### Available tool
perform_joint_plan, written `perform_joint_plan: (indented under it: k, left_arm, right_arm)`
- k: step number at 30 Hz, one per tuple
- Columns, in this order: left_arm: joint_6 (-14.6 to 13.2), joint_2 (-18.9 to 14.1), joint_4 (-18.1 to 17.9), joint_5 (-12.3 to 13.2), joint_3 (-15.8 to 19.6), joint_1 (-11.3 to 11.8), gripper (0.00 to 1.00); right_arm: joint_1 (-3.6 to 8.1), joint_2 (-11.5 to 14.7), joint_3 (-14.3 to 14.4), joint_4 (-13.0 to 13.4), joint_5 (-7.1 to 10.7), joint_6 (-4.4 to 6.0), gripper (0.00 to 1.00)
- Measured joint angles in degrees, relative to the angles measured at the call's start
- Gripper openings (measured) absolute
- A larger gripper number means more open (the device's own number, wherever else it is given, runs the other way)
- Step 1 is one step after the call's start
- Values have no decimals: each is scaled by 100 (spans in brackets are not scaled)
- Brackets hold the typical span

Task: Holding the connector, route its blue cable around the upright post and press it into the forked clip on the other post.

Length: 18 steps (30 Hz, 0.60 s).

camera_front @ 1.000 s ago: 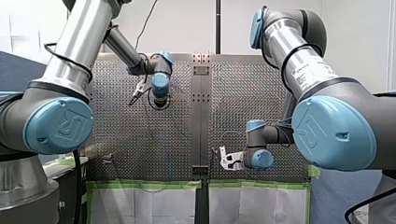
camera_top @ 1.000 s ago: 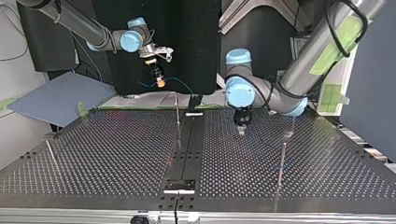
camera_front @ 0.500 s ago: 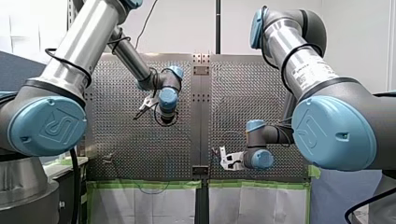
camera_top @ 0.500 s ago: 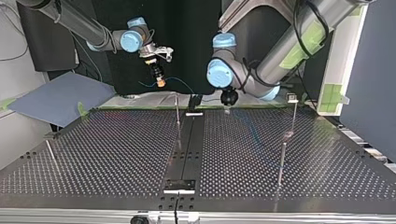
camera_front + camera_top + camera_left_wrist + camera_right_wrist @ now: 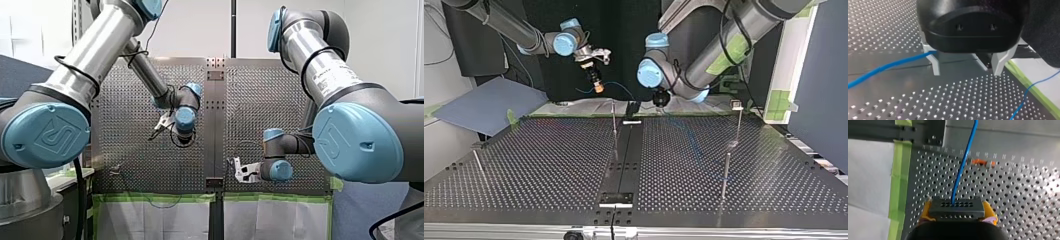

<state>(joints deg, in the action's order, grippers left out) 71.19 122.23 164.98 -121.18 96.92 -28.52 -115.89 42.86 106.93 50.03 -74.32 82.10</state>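
In the right wrist view, my right gripper (image 5: 957, 210) hides the lower half of the connector (image 5: 956, 206). At the top view's right of centre, the clip (image 5: 737, 105) atop its post (image 5: 739, 125) is too small to show a fork.

Robotics lab: perforated metal table (image 5: 549, 165), green tape (image 5: 125, 197) along its edge, plain white wall (image 5: 200, 25)
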Motion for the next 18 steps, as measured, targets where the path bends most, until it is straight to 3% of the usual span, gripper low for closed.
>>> perform_joint_plan:
  k: [4,18]
  left_arm:
    - [84,120,-189,-33,-3,-24,100]
    - [208,258,-388,15,-5,-61,100]
  right_arm:
    - [-6,0,0,4,124,-30,0]
    - [-24,0,0,27,231,-89,0]
